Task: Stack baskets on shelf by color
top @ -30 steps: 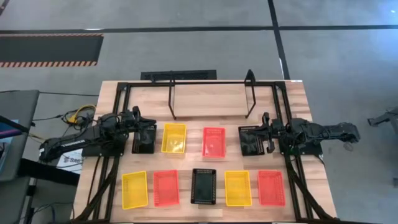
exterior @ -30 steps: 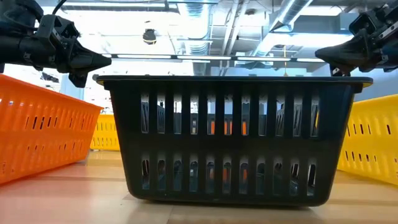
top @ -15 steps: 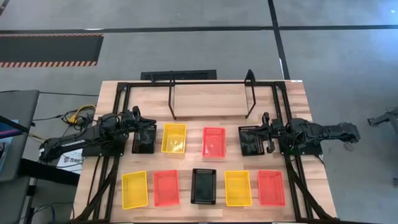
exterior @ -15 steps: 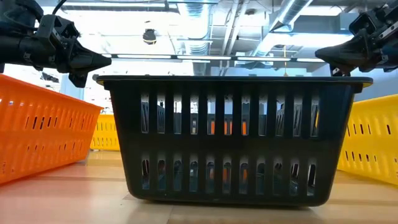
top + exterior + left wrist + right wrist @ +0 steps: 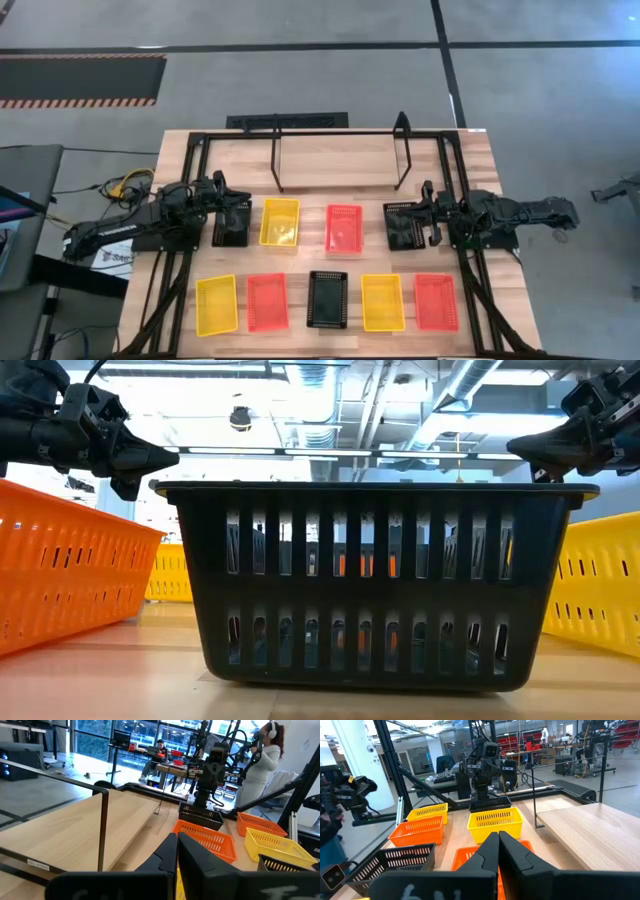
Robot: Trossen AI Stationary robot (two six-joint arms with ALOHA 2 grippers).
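Observation:
Nine baskets lie on the table. The far row holds a black one (image 5: 232,222), a yellow one (image 5: 280,222), a red-orange one (image 5: 344,228) and a black one (image 5: 405,225). The near row runs yellow (image 5: 217,305), red-orange (image 5: 267,302), black (image 5: 328,299), yellow (image 5: 383,302), red-orange (image 5: 436,301). The shelf (image 5: 340,150) of thin black rods stands at the far middle. My left gripper (image 5: 177,836) hangs shut above the left black basket. My right gripper (image 5: 498,835) hangs shut above the right black basket. Both point level toward the table's middle and hold nothing.
A black rail frame (image 5: 190,150) runs round the table and carries both arms. In the low view the near black basket (image 5: 380,580) fills the middle. People show in the room beyond the table (image 5: 265,755). Bare wood lies between the two basket rows.

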